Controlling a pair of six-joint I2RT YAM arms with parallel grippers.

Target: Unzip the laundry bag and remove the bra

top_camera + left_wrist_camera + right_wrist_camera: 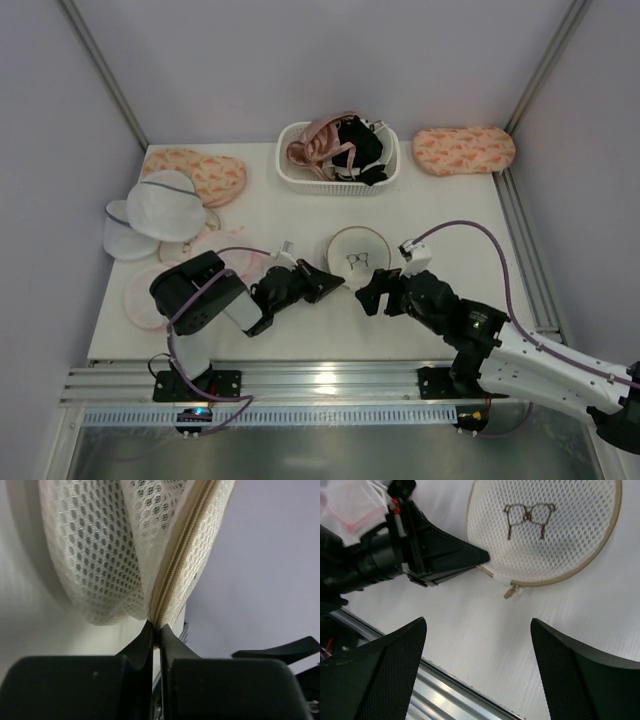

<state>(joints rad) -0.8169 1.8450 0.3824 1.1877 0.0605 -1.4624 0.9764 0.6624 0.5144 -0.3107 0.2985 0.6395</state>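
Here, taken from left to right across the table:

- The left gripper (332, 282) has its fingers pressed together on the tan zipper rim of the laundry bag (358, 255). It pinches the edge at about 8 o'clock on the pouch in the top view. Its own wrist view shows the tips (155, 627) nipping the seam where the zip track meets the mesh.
- The laundry bag lies flat on the table mid-way between the two arms, glasses mark up. I cannot make out the bra through the mesh. Some black fabric (360, 145) sits in the white basket (300, 175) at 12 o'clock, well apart.
- The zipper pull (510, 592) hangs off the rim just beside the left fingertips. In the right wrist view it lies at about 7 o'clock on the pouch, pointing outward towards the right arm.
- The right gripper (370, 296) is near the pouch at about 6 o'clock in the top view, fingers spread wide and holding nothing. The pull lies ahead of those fingers at roughly 1 o'clock, so this arm looks the better placed to take it.
- The track follows the round rim, so the pull probably has to be drawn along a curve away from the pinned spot.
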